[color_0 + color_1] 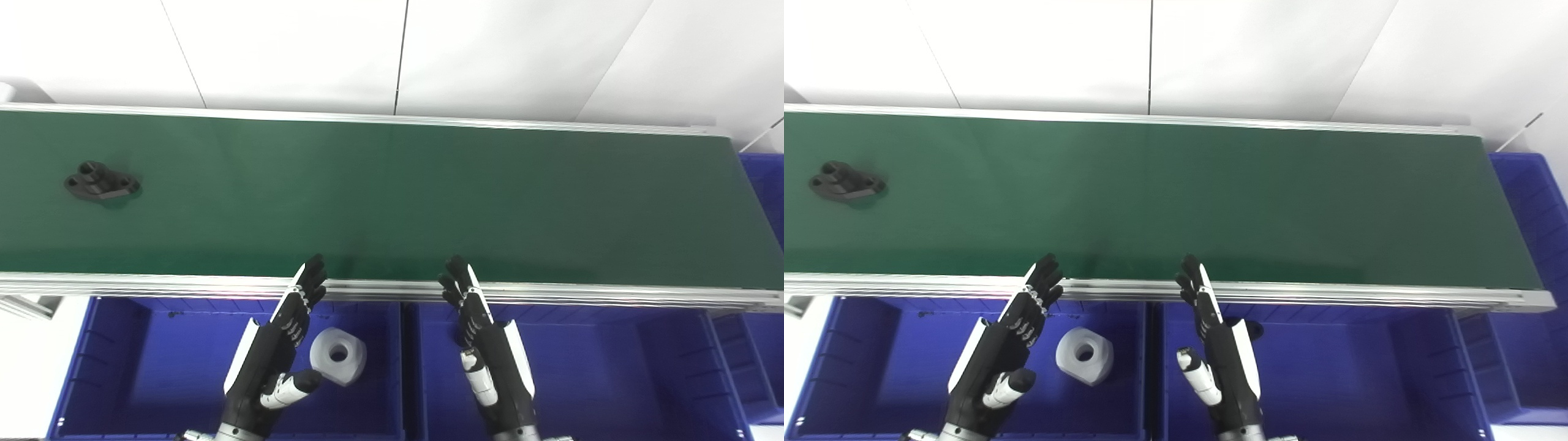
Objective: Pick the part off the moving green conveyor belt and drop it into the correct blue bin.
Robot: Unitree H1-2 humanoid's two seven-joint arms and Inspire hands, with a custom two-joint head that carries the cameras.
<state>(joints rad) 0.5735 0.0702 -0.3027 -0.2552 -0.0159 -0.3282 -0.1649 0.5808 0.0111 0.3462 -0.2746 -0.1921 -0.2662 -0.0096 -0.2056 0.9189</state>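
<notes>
No legible writing or labels anywhere. Matte black part (102,182), flat with two eared holes and a raised boss, lying far left on the smooth green conveyor belt (392,196). White faceted block (338,355) with a centre hole inside the left blue bin (122,367). Left robot hand (278,349) and right robot hand (487,352) raised over the bins, fingers straight and together, holding nothing, tips reaching the aluminium rail (582,294).

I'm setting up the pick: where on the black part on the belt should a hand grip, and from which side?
Probably from above, pinching across the raised round boss in the middle of the black part. It lies flat on the green belt, its thin holed ears offering little to hold. The left hand is nearer.
</notes>
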